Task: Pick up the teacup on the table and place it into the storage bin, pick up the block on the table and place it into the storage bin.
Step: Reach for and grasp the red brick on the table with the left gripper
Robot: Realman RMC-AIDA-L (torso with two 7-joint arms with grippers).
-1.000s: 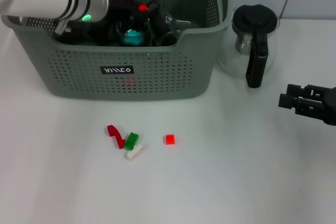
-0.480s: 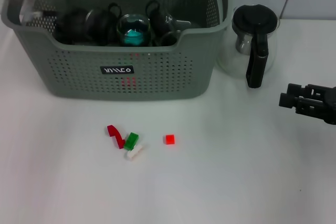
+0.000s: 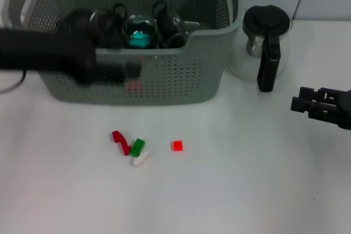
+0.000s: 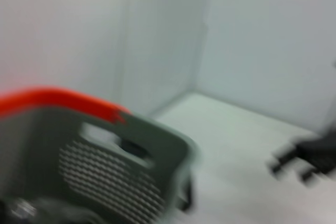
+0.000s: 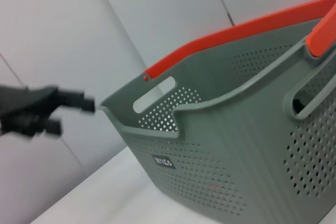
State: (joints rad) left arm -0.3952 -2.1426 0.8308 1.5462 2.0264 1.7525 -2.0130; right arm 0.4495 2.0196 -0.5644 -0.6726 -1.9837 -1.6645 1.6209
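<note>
The left gripper (image 3: 118,69) is blurring in front of the bin (image 3: 181,83); its grip can't be told. Blocks (image 3: 137,147) are lying below it.

left end effector (image 3: 118,70): mid-height, blurred | right end effector (image 3: 299,104): parked low

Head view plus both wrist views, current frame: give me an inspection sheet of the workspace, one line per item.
Surface: white table, bare at the near edge.
Job's things: storage bin at the back holds dark glassware; red block, green block, white block and a dark red piece lie in front.
Clutter: glass coffee pot right of the bin.
Grippers: left gripper before the bin's front wall, blurred; right gripper parked at the right.
Cables: a dark one trails from the left arm.
Surroundings: pale walls.
</note>
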